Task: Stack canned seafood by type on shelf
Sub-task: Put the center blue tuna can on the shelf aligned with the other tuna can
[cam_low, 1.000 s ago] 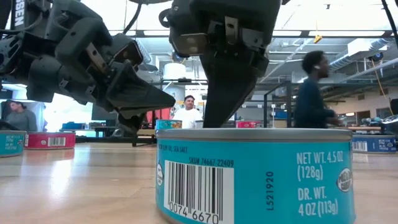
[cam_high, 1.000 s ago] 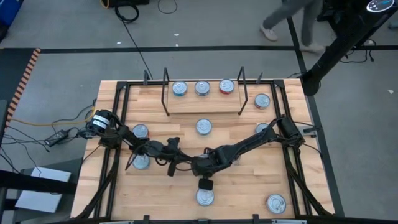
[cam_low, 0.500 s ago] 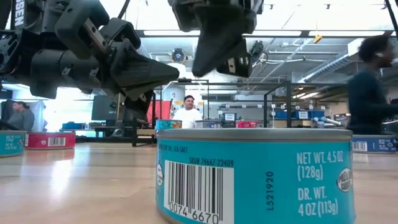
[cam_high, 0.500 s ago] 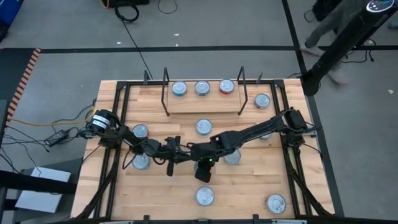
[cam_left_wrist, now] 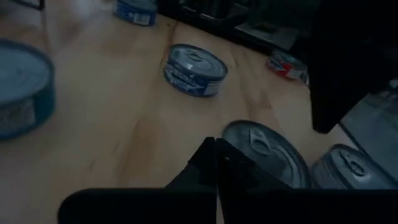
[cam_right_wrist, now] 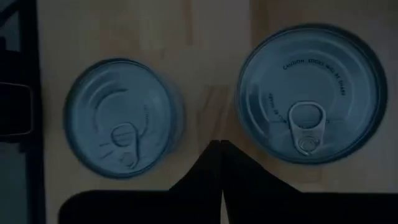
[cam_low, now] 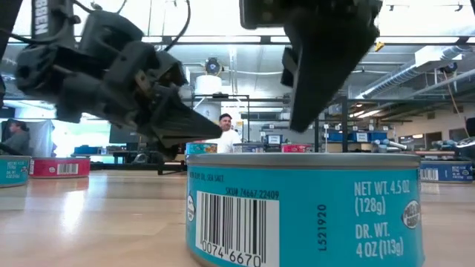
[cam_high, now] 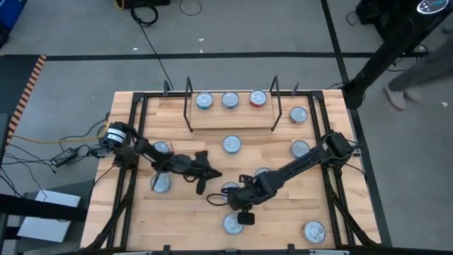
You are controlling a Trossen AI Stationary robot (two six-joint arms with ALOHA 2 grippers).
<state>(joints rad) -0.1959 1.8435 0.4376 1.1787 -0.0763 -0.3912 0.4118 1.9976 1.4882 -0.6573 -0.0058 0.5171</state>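
The right pincer (cam_high: 212, 200) is closed and holds nothing; it hangs above the wooden bench (cam_high: 177, 219), near the front middle. Its wrist view looks straight down: two flat round tins with silver pull-tab lids lie under it, one tin (cam_right_wrist: 120, 117) on one side of the closed tips and the other tin (cam_right_wrist: 309, 93) on the other side, and the tips point at the bare wood between them. In the high view these seem to be the tin (cam_high: 229, 190) just beside the pincer and the front tin (cam_high: 233, 224) near the bench edge.

The left pincer (cam_high: 217, 174) is also closed and empty, stretched over the middle of the bench. A silver-lidded tin (cam_left_wrist: 267, 155) lies just beyond its tips, and a blue-labelled tin (cam_left_wrist: 195, 70) lies farther off.

The narrow light-wood shelf (cam_high: 230, 117) with black wire uprights stands at the back of the bench. It carries three tins in a row: two blue-sided tins (cam_high: 204, 101) and one red-sided tin (cam_high: 257, 98). Other tins lie scattered on the bench.
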